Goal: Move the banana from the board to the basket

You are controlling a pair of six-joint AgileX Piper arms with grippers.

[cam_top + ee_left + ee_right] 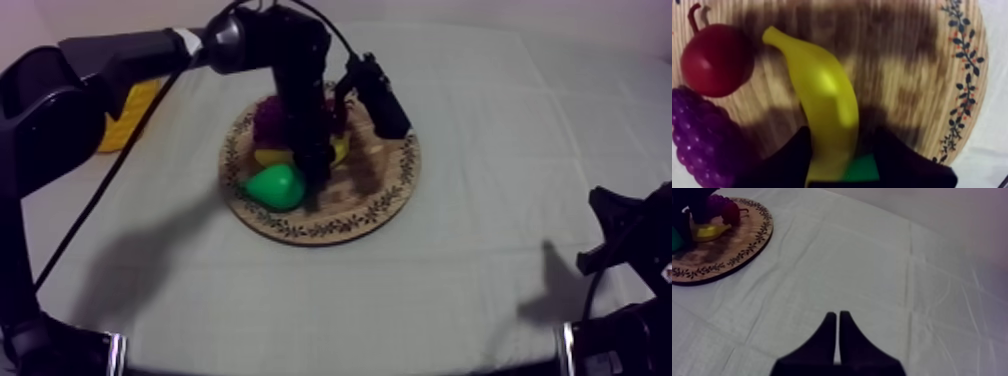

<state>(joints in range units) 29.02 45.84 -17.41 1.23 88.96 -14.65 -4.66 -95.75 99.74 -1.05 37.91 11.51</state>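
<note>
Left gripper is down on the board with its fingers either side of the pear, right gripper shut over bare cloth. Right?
No: the left gripper straddles the banana, not the pear, which lies beside it. The left wrist view shows the banana between the open fingers. The rest stands: it is down on the board, and the right gripper is shut over bare cloth.

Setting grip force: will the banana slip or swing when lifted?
Banana looks glossy and smooth, so it may slip in the left gripper. The fingers straddle it near its middle, so it will probably not pivot much when lifted. Looks moulded: likely stiff.
</note>
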